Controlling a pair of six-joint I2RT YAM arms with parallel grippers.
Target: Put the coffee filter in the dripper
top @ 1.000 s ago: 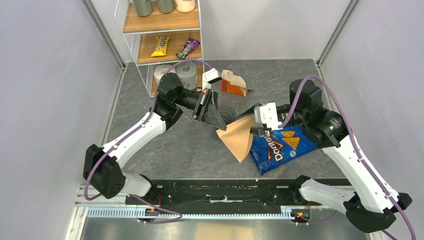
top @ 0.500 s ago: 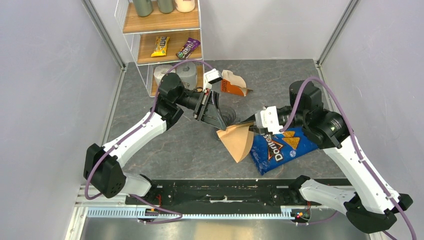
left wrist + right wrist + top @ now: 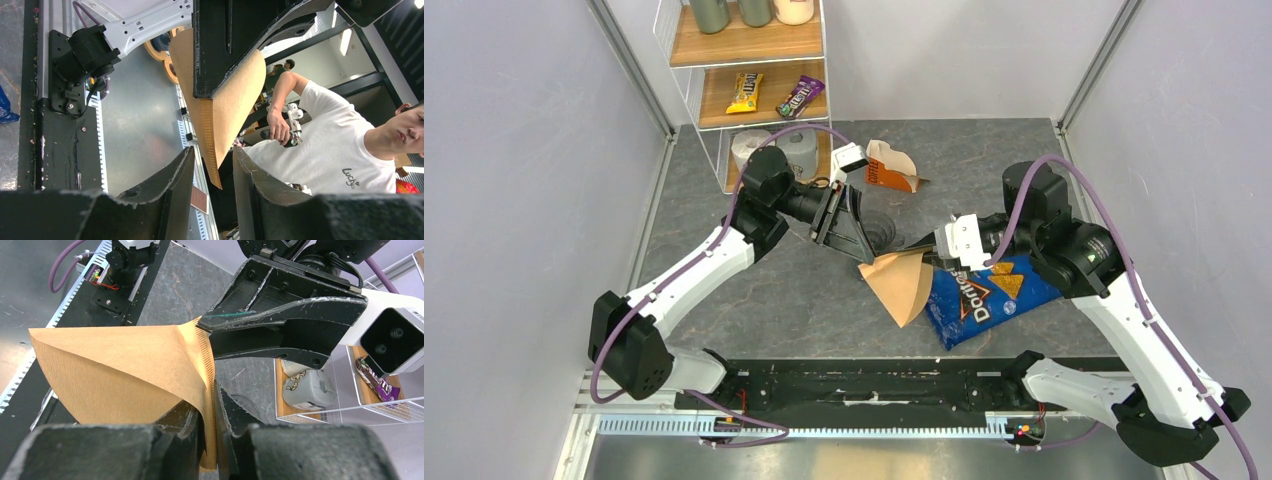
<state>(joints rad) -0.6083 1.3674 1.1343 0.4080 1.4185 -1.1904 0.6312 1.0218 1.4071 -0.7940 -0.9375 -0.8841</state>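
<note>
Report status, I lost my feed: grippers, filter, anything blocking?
Left gripper open, filter tip between jaws. Right gripper shut on filter. Dripper partly hidden by left gripper; chip bag beside filter.

Both arms wore smooth white shells over their long links, the left arm (image 3: 694, 268) and the right arm (image 3: 1149, 345) alike, broken up by chunky black joint housings and squat black bases (image 3: 636, 360). A purple cable (image 3: 1052, 154) looped along each one. A small green light (image 3: 1086, 254) glowed on the right arm's black housing. White camera blocks (image 3: 965, 238) sat at the wrists, and the black fingers (image 3: 280, 305) were scuffed pale along their edges.
</note>
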